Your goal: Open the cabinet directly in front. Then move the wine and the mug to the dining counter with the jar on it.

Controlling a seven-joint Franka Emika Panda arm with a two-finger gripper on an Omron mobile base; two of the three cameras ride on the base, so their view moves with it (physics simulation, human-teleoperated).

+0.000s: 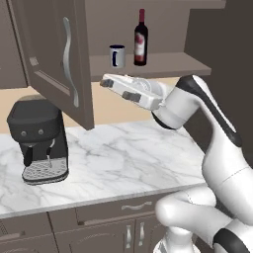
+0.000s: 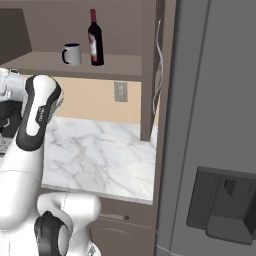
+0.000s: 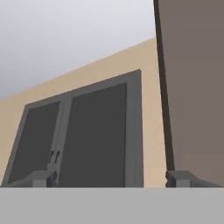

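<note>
dark brown upper wall cabinet [image 1: 54, 64] stands open: left door swung out at upper left of the left base view, long curved silver handle [image 1: 70, 62] facing the camera; right door edge-on in the right base view. step one looks done.

slim dark glass wine bottle with red foil neck [image 1: 141, 38] and small grey-white mug with dark handle [image 1: 117, 55] sit side by side on the shelf, top centre, neither yet lifted. both carries remain, by my reading.

two-finger gripper [image 1: 118, 89] hangs just below the shelf edge, jaws spread wide, holding nothing.

black coffee machine [image 1: 38, 140] on the marble worktop [image 1: 128, 158], left side.

hard to make out: fingertips partly foreshortened in the left base view. the hand view looks past the door edge at a dark double-door unit [image 3: 78, 135] on a tan wall.
</note>
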